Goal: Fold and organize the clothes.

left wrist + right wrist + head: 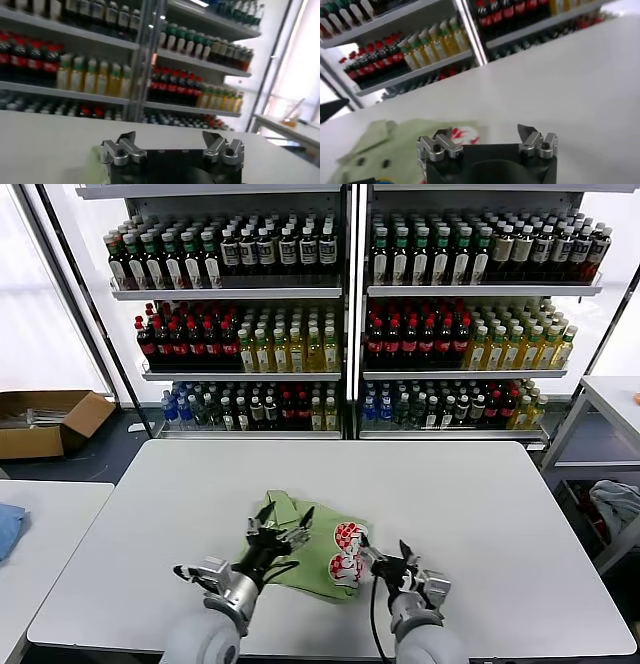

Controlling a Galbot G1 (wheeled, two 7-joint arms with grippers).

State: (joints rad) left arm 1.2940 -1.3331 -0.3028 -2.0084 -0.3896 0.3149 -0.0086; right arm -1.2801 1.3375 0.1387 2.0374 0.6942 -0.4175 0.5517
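Note:
The light green polo shirt [305, 552] lies folded in a small bundle on the white table [480, 514], near its front edge, with its red-and-white printed patch [346, 550] on the right side. My left gripper [279, 525] is open and empty, held over the shirt's left part. My right gripper [383, 551] is open and empty, just right of the patch. In the right wrist view the shirt [395, 150] and its patch [465, 135] lie beside the open gripper [484, 133]. In the left wrist view the open gripper [170, 137] points over bare table, with a green edge of shirt [95, 162] beside it.
Shelves of bottles [350, 324] stand behind the table. A cardboard box [45, 422] sits on the floor at the left. A blue cloth [8, 526] lies on the left side table. A grey-white cloth [615, 502] lies low at the right.

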